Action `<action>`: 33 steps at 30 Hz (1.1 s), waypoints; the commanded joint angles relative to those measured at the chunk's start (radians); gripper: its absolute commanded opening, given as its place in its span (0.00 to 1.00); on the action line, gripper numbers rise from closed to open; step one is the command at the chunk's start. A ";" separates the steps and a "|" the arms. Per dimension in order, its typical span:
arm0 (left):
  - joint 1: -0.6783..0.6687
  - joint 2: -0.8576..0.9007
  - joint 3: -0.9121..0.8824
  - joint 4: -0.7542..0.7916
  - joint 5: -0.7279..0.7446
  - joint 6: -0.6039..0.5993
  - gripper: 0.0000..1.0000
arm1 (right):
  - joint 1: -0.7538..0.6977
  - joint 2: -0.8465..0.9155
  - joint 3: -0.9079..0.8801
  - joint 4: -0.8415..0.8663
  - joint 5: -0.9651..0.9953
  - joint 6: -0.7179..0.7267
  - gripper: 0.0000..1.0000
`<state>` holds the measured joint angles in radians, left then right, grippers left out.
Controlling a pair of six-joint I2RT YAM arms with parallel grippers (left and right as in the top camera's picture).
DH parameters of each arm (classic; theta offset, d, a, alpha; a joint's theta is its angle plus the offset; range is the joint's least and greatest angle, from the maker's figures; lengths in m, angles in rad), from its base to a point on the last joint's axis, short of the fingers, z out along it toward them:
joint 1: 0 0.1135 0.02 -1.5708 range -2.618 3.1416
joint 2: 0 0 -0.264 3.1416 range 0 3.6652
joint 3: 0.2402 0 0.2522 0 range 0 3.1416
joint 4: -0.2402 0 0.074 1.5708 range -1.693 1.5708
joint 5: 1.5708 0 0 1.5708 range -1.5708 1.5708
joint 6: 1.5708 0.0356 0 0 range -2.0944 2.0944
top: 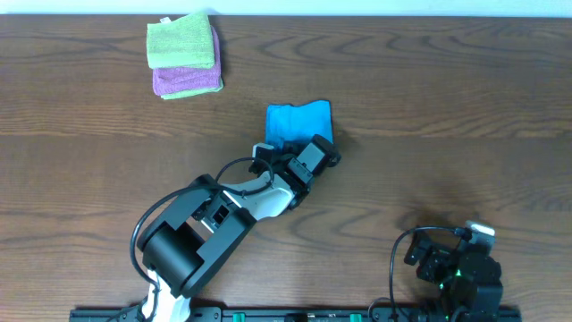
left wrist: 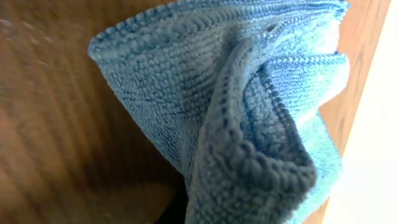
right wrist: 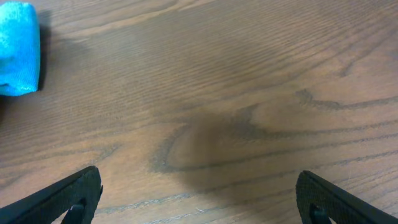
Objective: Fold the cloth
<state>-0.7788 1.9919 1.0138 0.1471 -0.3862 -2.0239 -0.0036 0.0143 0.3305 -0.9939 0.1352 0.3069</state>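
The cloth is a sky-blue fuzzy towel lying bunched and partly doubled over near the middle of the wooden table. My left gripper is at its near right edge. In the left wrist view the cloth fills the middle of the frame, a thick fold of it running down into the jaws, so the gripper is shut on the cloth and its fingers are hidden. My right gripper hangs open over bare wood at the near right, with nothing between its fingers. The cloth shows at the far left of that view.
A folded lime-green cloth lies on a purple cloth at the back left. The table's far edge runs along the top. The left arm stretches from the near left toward the centre.
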 commanded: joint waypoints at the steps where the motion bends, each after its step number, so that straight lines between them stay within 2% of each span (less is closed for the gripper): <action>1: 0.014 -0.042 -0.018 0.014 -0.056 -0.060 0.06 | -0.008 -0.008 -0.005 -0.002 0.011 0.014 0.99; 7: 0.079 -0.286 -0.018 -0.068 -0.126 -0.059 0.06 | -0.008 -0.008 -0.006 -0.002 0.010 0.014 0.99; 16: 0.223 -0.484 -0.016 0.054 -0.120 -0.060 0.06 | -0.008 -0.008 -0.006 -0.002 0.011 0.014 0.99; 22: 0.312 -0.460 -0.016 0.192 -0.122 -0.059 0.06 | -0.008 -0.008 -0.006 -0.002 0.010 0.014 0.99; 27: 0.391 -0.389 0.007 0.374 -0.142 -0.020 0.06 | -0.008 -0.008 -0.006 -0.002 0.010 0.014 0.99; 31: 0.439 -0.310 0.113 0.410 -0.168 0.077 0.06 | -0.008 -0.008 -0.005 -0.002 0.010 0.014 0.99; 33: 0.469 -0.258 0.197 0.410 -0.169 0.187 0.06 | -0.008 -0.008 -0.006 -0.002 0.010 0.014 0.99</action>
<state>-0.3412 1.6901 1.1015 0.5453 -0.5308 -1.9678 -0.0036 0.0143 0.3305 -0.9939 0.1349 0.3069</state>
